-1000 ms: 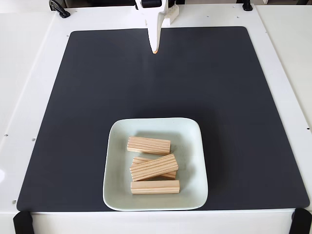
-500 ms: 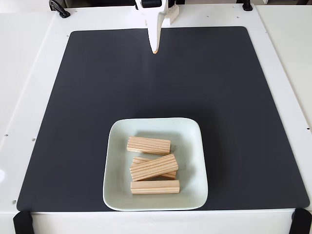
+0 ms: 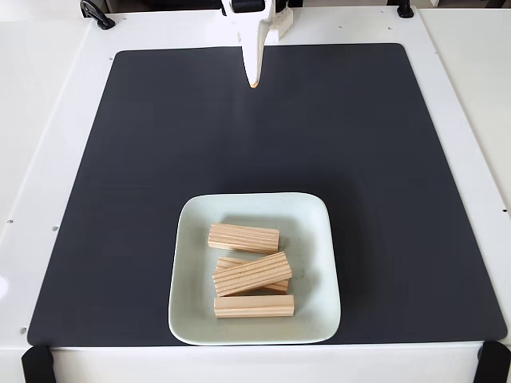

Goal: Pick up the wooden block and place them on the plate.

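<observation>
In the fixed view, a pale mint square plate (image 3: 194,319) sits on the black mat near its front edge. Several wooden blocks lie inside it: one (image 3: 243,238) toward the back, one (image 3: 252,274) tilted across the middle and resting on another (image 3: 227,262) mostly hidden under it, and one (image 3: 253,306) at the front. My white gripper (image 3: 254,82) hangs at the far edge of the mat, well away from the plate. Its fingers are together and point down, holding nothing.
A large black mat (image 3: 359,175) covers the white table (image 3: 48,159). Black clamps (image 3: 36,363) sit at the front corners. The arm's base (image 3: 275,24) is at the far edge, with a black cable (image 3: 96,14) at the far left.
</observation>
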